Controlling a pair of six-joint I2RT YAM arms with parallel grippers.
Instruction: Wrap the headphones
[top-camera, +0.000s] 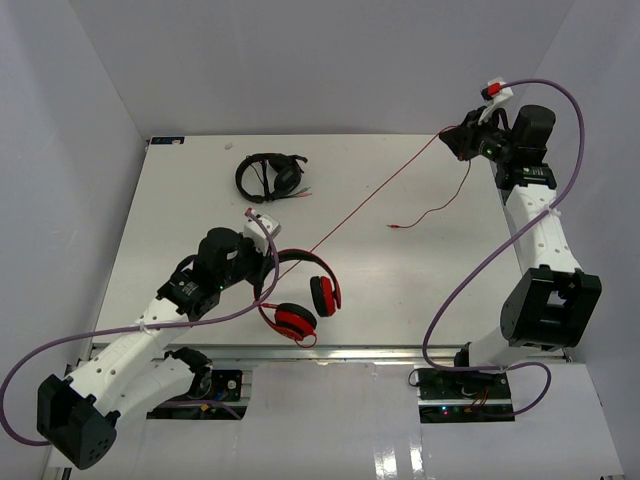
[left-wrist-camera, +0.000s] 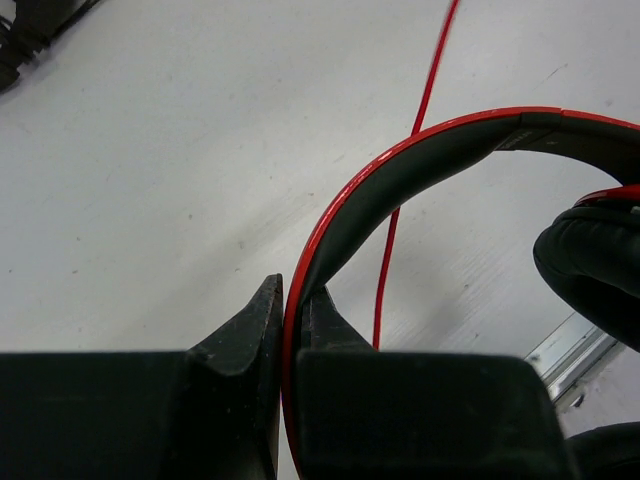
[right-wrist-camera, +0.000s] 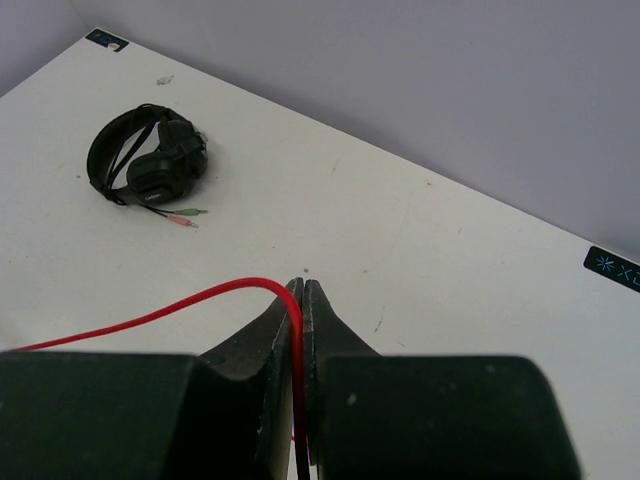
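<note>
The red headphones sit near the table's front edge, earcups toward the front. My left gripper is shut on the headband, which runs between the jaws in the left wrist view. The thin red cable stretches taut from the headphones up to my right gripper, raised at the far right. That gripper is shut on the cable. The cable's free end with the plug hangs down onto the table below it.
Black headphones with their own cable lie at the back of the table, left of middle; they also show in the right wrist view. White walls enclose the table on three sides. The table's front edge is just beyond the red earcups.
</note>
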